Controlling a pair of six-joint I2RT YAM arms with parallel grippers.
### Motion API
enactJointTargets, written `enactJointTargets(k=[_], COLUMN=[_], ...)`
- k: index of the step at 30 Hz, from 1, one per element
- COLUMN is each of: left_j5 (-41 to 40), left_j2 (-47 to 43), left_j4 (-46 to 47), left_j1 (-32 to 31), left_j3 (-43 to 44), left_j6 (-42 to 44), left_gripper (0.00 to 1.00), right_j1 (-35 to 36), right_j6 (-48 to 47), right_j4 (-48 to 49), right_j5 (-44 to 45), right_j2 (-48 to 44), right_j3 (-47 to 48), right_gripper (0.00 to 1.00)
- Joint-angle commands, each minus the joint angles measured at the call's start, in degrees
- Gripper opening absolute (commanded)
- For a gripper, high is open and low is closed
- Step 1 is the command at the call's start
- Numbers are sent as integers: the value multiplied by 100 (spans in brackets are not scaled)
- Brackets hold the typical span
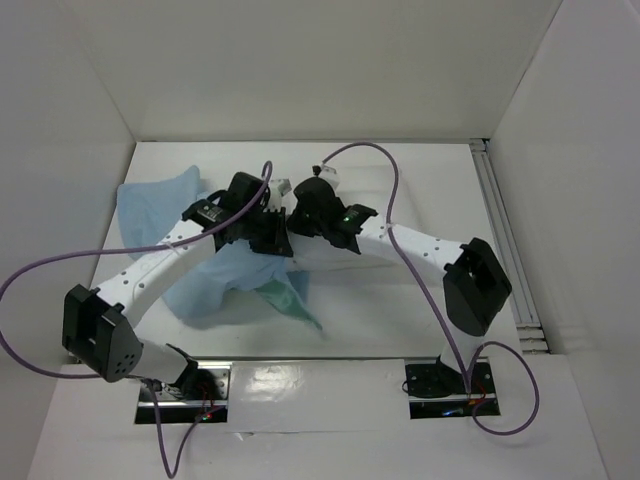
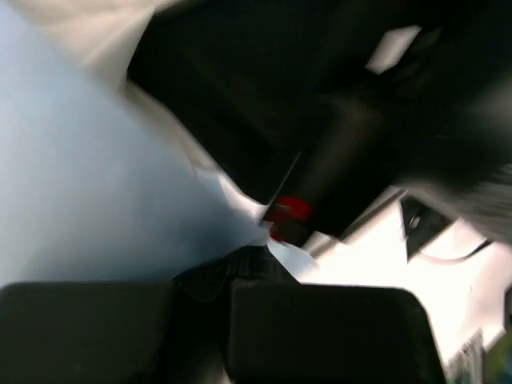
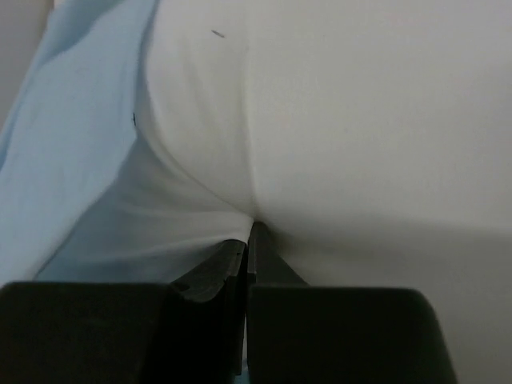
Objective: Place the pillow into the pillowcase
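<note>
Right gripper (image 3: 250,240) is clamping tight on a pinched fold of the white pillow (image 3: 360,120), with the pale blue pillowcase (image 3: 72,144) running along the left side of that wrist view. Left gripper (image 2: 232,268) is looking clenched on a drawn-up peak of the pillowcase, though I'm getting a blurred picture there. From above I'm seeing both wrists crowding together over the middle of the table (image 1: 400,310), the pillowcase spreading left and beneath them, pale blue up with a sea-green flap at its near edge, and the pillow mostly hiding under the arms.
</note>
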Motion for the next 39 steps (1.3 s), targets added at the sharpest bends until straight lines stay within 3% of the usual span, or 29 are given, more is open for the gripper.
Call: enactJointTargets(k=[1, 2, 3, 5, 6, 7, 8, 11, 16, 18, 22, 26, 32, 36, 37, 39], left_j5=[285, 188, -4, -67, -120, -172, -173, -330, -638, -1164, -2122, -2291, -3046, -3530, -3583, -3583], left_j2=[-777, -830, -830, -830, -778, -726, -725, -584, -225, 299, 1372, 2120, 2904, 3010, 2958, 2958], left_j4=[251, 111, -221, -487, -602, -794, -874, -1007, -866, -1127, -1569, -1648, -2219, -2299, -2299, -2299], left_j1=[23, 23, 23, 75, 75, 75, 75, 137, 549, 664, 840, 840, 787, 787, 787, 840], left_j3=[-52, 52, 305, 597, 746, 1061, 1220, 1696, 1907, 2223, 2988, 3593, 4026, 3974, 3973, 3973], left_j6=[-231, -153, -152, 67, 129, 181, 278, 340, 226, 43, -134, -30, 24, -28, -29, -29], left_gripper=[0, 3, 15, 40, 58, 65, 67, 65, 60, 67, 68, 71, 70, 55, 44, 33], right_j1=[98, 98, 37, -34, -129, -182, -305, -595, -1219, -1754, -2853, -3819, -4260, -4261, -4261, -4261], right_j6=[298, 297, 219, 34, -54, -168, -404, -861, -1372, -1600, -1847, -1979, -2172, -2287, -2287, -2348], right_j4=[459, 292, 29, -140, -228, -446, -613, -1334, -2134, -2268, -2627, -2585, -2391, -1997, -1899, -1671], right_j5=[-297, -166, -95, 124, 177, 239, 379, 512, 731, 653, 38, -585, -1780, -2606, -2808, -3546], right_j2=[-234, -312, -391, -794, -936, -1068, -1278, -1421, -1500, -1447, -974, -753, -402, -243, -191, -111], right_j3=[-52, 10, 10, 10, 10, 89, 176, 606, 1170, 1284, 1443, 1172, 626, 83, -33, -226], right_gripper=[0, 4, 28, 55, 65, 74, 86, 96, 100, 100, 100, 100, 100, 100, 100, 100])
